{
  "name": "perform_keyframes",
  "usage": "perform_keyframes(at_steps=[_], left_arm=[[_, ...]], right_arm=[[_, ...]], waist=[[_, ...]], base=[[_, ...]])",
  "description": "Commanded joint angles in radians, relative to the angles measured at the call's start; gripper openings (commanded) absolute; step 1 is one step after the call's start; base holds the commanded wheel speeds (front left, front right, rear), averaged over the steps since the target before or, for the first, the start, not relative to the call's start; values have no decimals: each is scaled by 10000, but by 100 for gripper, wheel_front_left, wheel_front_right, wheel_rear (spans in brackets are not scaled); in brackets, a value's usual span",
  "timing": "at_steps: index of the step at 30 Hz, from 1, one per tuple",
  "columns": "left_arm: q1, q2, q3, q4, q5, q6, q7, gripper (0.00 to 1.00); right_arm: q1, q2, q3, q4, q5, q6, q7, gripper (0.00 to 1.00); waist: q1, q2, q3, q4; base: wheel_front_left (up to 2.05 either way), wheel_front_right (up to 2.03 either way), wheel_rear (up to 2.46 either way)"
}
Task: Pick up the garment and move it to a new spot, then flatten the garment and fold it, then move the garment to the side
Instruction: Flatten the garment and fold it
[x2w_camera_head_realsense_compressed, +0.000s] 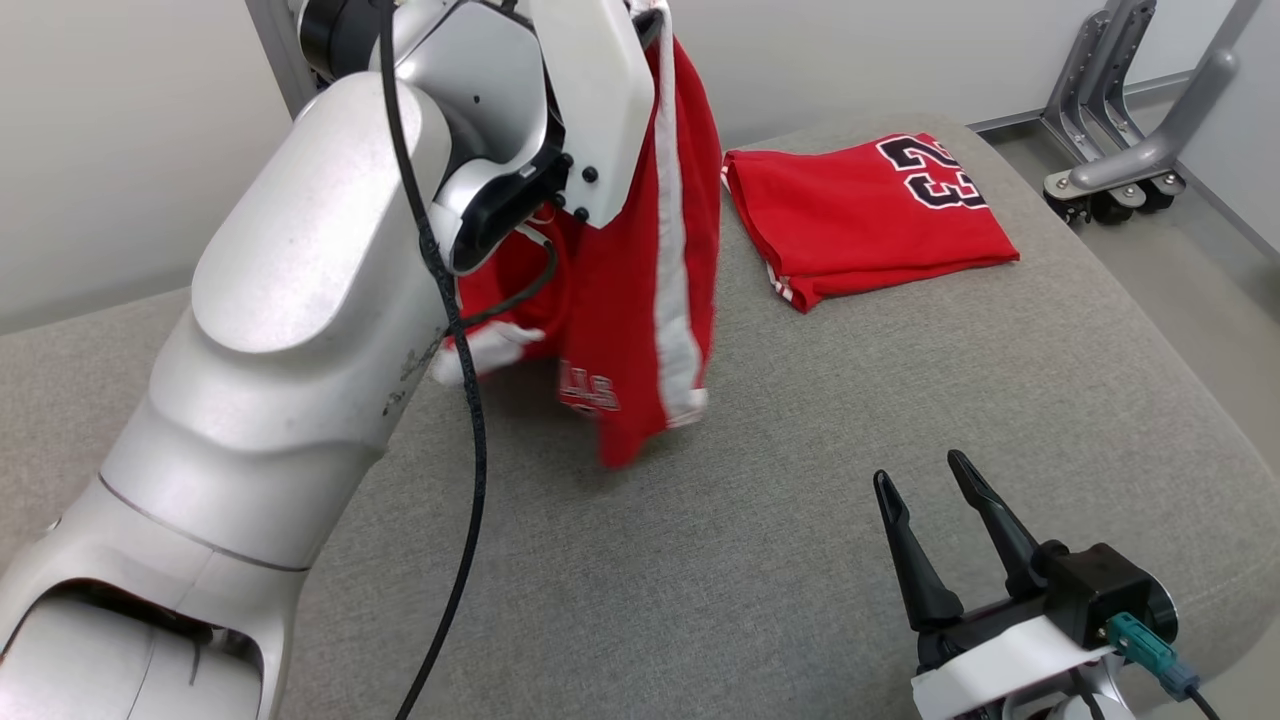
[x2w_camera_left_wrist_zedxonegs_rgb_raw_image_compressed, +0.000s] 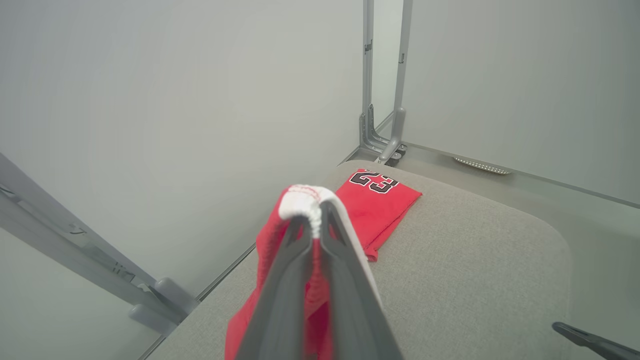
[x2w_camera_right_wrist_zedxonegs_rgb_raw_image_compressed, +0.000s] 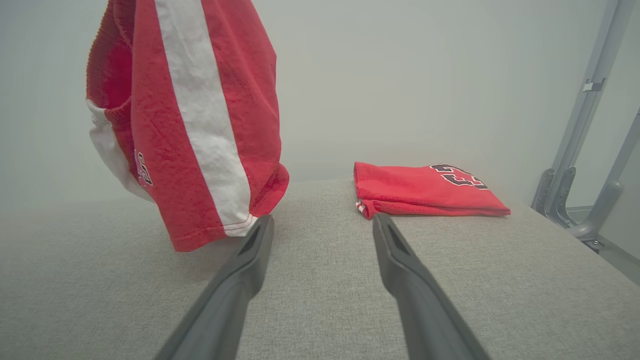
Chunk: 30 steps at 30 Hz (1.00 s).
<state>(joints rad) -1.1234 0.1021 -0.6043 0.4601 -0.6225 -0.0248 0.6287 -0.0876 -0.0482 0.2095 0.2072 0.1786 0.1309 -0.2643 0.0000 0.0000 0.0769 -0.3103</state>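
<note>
The garment (x2w_camera_head_realsense_compressed: 640, 300) is a pair of red shorts with a white side stripe, hanging lengthwise from my raised left arm (x2w_camera_head_realsense_compressed: 330, 250) over the middle of the grey padded surface (x2w_camera_head_realsense_compressed: 800, 520). In the left wrist view my left gripper (x2w_camera_left_wrist_zedxonegs_rgb_raw_image_compressed: 315, 220) is shut on the bunched white waistband (x2w_camera_left_wrist_zedxonegs_rgb_raw_image_compressed: 302, 200). From the right wrist view the garment (x2w_camera_right_wrist_zedxonegs_rgb_raw_image_compressed: 200, 125) hangs left of and beyond my open right gripper (x2w_camera_right_wrist_zedxonegs_rgb_raw_image_compressed: 322, 220), its hem close to the surface. My right gripper (x2w_camera_head_realsense_compressed: 918, 470) rests low at the near right with nothing between its fingers.
A folded red jersey (x2w_camera_head_realsense_compressed: 870, 215) with the number 23 lies at the far right of the surface. Grey metal stand legs (x2w_camera_head_realsense_compressed: 1120, 130) stand on the floor beyond the far right corner. The surface's rounded edge runs along the right side.
</note>
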Motion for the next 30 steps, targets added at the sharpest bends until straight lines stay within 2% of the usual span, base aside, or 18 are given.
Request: perform_keyframes(at_steps=[1,6,11,15,19,23,26,30], left_arm=[[-170,21,-65,188,99,61,-23,0],[482,313,-267,586,82,-55,153,0],[2151,1044,-291,383,-391,-266,324,0],[3829,1893,-36,-624,-937,-290,267,0],[5536,2540,585,-2200,-1918,-139,296,0],[6955,3277,1063,-3746,-2531,-171,122,0],[7682,3709,1343,-4565,-2662,6,-52,0],[8433,3962,1558,-5111,-2431,264,-596,0]], right_arm=[[88,-52,-23,1,-29,-3,-2,100],[161,-53,-117,-19,-54,-3,-2,100],[232,-53,-190,-117,72,-3,-1,100],[255,-52,-312,-158,92,-3,-1,100],[250,-55,-434,-170,-11,-3,-1,100],[163,-53,-452,-197,-71,-3,-1,100],[136,-55,-429,-216,-69,-3,-1,100],[119,-57,-357,-220,-128,-3,-1,100]], waist=[[0,0,-2,43],[0,0,10,152],[0,0,99,374],[0,0,156,605],[0,0,187,890],[0,0,255,1147],[0,0,348,1338],[0,0,453,1554]], base=[[0,0,0],[0,0,0],[0,0,0],[0,0,0],[0,0,0],[0,0,0],[0,0,0],[0,0,0]])
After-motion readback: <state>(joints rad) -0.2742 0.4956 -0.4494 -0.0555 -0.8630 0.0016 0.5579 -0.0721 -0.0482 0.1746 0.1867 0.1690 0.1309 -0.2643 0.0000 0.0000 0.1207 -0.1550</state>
